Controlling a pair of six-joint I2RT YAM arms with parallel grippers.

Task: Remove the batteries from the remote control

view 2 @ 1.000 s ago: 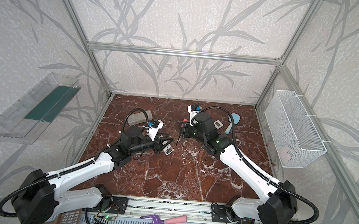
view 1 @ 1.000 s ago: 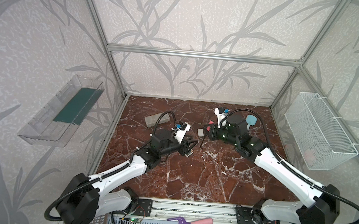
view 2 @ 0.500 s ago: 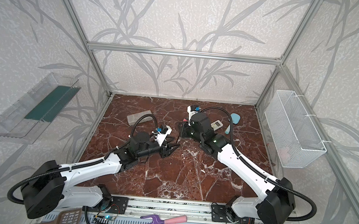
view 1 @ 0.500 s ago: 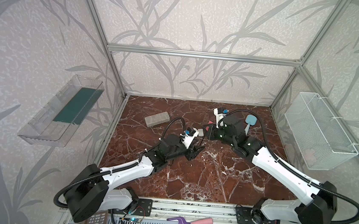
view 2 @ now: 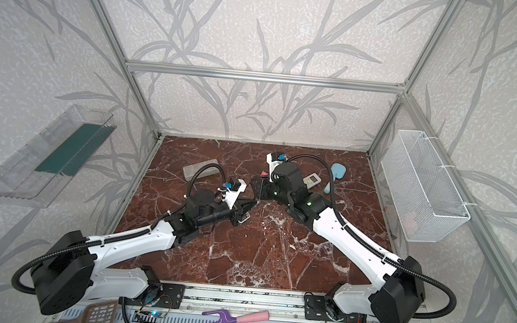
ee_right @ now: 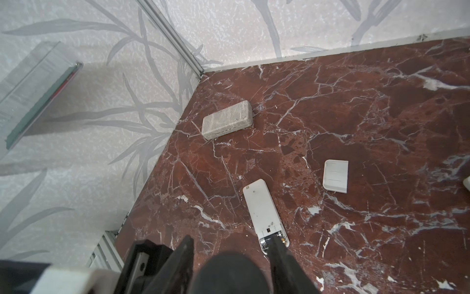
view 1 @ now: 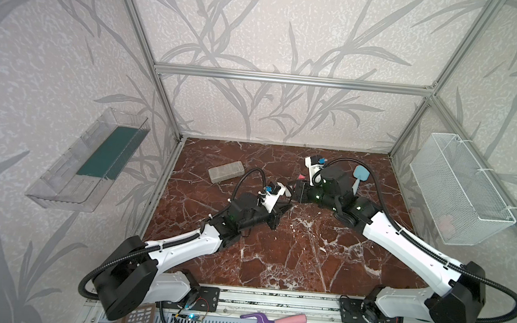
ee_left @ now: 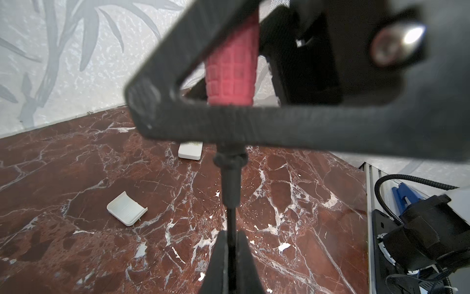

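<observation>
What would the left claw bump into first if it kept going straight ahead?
Probably the right claw: its black finger crosses just ahead of the left claw, which is shut on the screwdriver. Depth is hard to judge.

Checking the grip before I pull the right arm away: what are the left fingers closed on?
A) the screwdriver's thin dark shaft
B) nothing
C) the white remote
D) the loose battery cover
A: in the left wrist view the left fingers pinch the screwdriver by its thin dark shaft, below the red handle.
</observation>
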